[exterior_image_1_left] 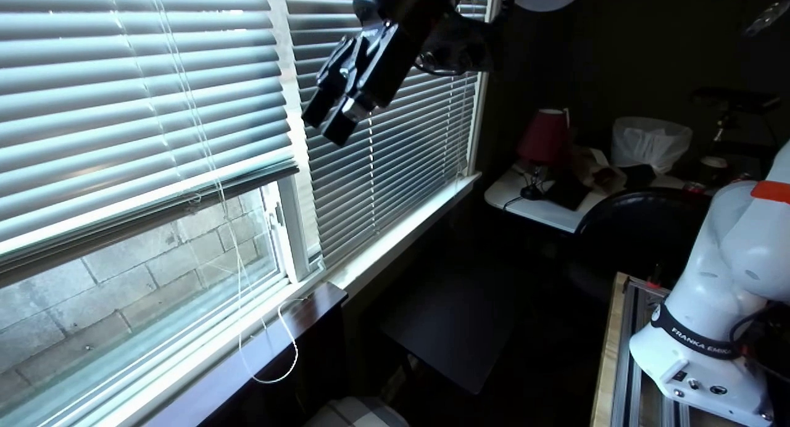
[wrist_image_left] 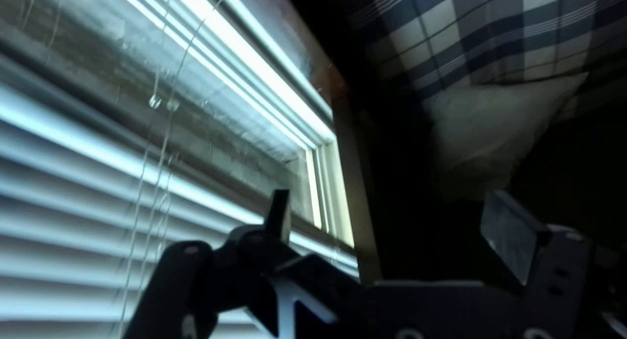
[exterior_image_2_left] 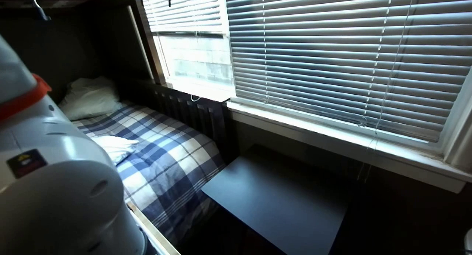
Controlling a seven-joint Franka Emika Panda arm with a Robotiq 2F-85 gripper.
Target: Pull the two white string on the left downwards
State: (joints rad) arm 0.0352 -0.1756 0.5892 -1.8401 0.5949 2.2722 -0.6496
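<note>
The two white strings (exterior_image_1_left: 186, 87) are thin cords hanging side by side in front of the partly raised left blind (exterior_image_1_left: 99, 100). In an exterior view they run past the blind's bottom edge and end in a loose loop below the sill. In the wrist view the strings (wrist_image_left: 157, 180) show at left, outside the jaws, with small clear beads. My gripper (exterior_image_1_left: 327, 124) is high up, right of the strings and apart from them, tilted down-left. In the wrist view the gripper's fingers (wrist_image_left: 387, 219) are wide apart with nothing between them.
A lowered blind (exterior_image_2_left: 324, 56) with its own cords (exterior_image_2_left: 392, 69) covers the neighbouring window. The window sill (exterior_image_1_left: 395, 229) and a dark ledge (exterior_image_1_left: 321, 306) lie below. A dark table (exterior_image_2_left: 280, 199), a plaid bed (exterior_image_2_left: 166, 148) and a red lamp (exterior_image_1_left: 543, 134) stand around.
</note>
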